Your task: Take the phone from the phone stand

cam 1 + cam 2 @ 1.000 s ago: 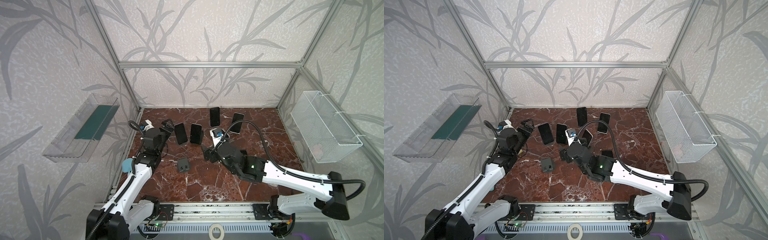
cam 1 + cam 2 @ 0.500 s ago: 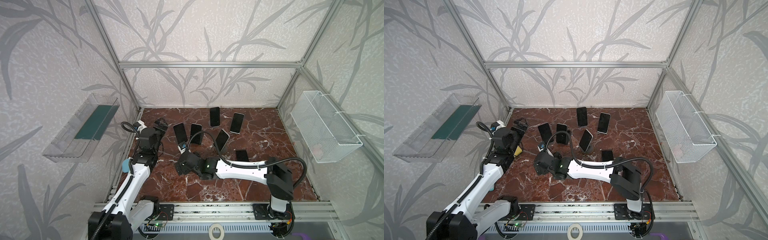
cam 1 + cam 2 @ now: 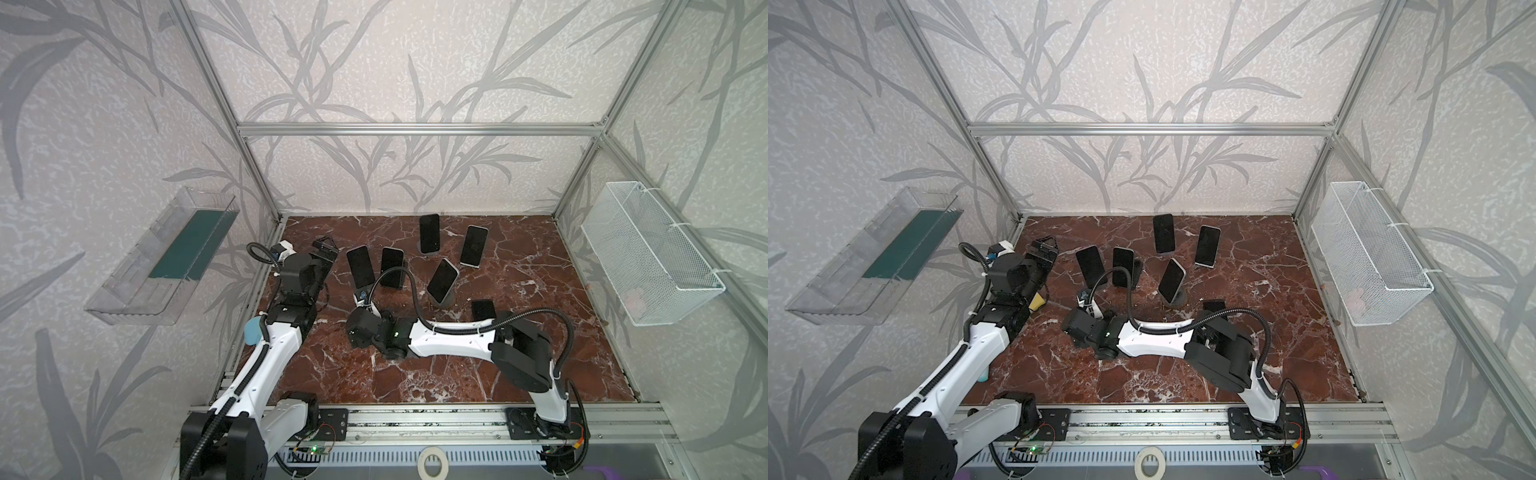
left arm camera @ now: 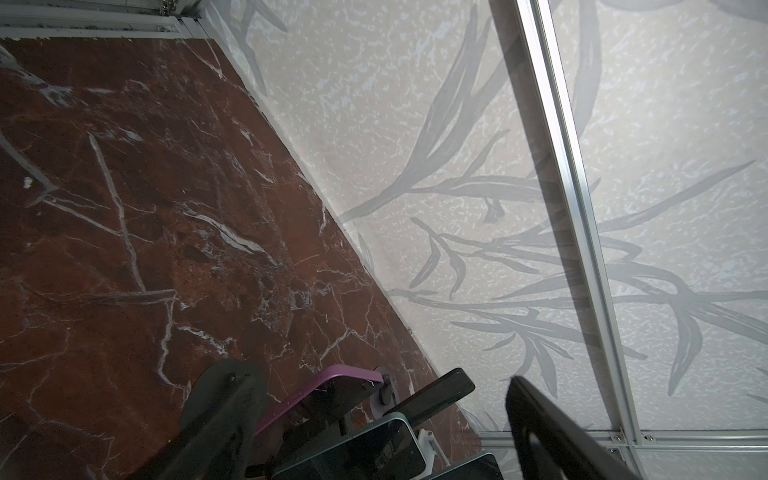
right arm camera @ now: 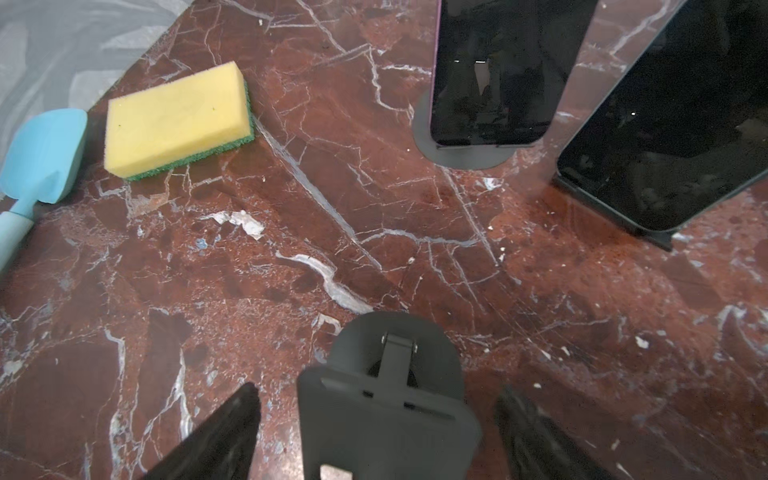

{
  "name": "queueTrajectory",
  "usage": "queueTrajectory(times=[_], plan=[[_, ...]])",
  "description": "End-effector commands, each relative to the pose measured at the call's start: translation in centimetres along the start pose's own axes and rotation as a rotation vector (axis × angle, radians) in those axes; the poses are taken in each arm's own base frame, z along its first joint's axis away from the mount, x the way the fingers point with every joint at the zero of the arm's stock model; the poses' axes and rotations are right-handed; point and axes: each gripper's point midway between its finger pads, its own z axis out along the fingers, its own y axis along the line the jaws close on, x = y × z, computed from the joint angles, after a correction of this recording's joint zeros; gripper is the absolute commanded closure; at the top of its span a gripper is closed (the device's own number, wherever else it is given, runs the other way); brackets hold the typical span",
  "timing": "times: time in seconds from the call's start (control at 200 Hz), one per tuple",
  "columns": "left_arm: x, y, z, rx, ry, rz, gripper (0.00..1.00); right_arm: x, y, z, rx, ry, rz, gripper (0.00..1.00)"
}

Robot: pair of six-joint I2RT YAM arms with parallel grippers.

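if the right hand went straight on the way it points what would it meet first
The empty stand, which sits between the open fingers of the right hand; past it probably table, depth unclear.

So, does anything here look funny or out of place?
Yes. A yellow sponge and a blue spatula lie near the propped-up phones; kitchen things look odd here. Also, one phone stand is empty.

Polished red-brown marble-look tabletop (image 5: 291,232), white-veined. Glossy black glass on phone (image 5: 498,75). Matt dark-grey plastic stand (image 5: 386,424). Porous yellow foam sponge (image 5: 174,116), rough green underside. White wire-mesh basket (image 3: 648,257) at 3 o'clock. Brushed-metal frame (image 3: 415,129).
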Motion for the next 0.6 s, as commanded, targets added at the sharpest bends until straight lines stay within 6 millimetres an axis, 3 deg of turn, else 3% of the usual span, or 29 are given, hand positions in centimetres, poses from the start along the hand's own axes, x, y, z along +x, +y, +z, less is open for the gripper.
queueTrajectory(times=[0.0, 0.115, 0.215, 0.35, 0.595], plan=[[-0.4, -0.8, 0.2, 0.027, -0.002, -0.024, 0.07, -0.1, -0.2, 0.5, -0.016, -0.057, -0.011, 0.18], [-0.2, -1.0, 0.3, 0.035, 0.01, -0.023, 0.08, 0.0, -0.1, 0.8, -0.039, -0.043, -0.007, 0.2], [-0.2, -1.2, 0.2, 0.032, 0.014, 0.0, 0.08, -0.1, 0.8, 0.4, -0.098, -0.049, -0.035, 0.29], [-0.1, -1.1, 0.3, 0.031, 0.017, -0.003, 0.08, -0.8, 0.2, -1.1, -0.089, -0.085, -0.056, 0.38], [0.0, -1.4, 0.3, 0.04, 0.028, -0.006, 0.08, -2.1, -0.1, -3.9, -0.092, -0.149, -0.107, 0.39]])
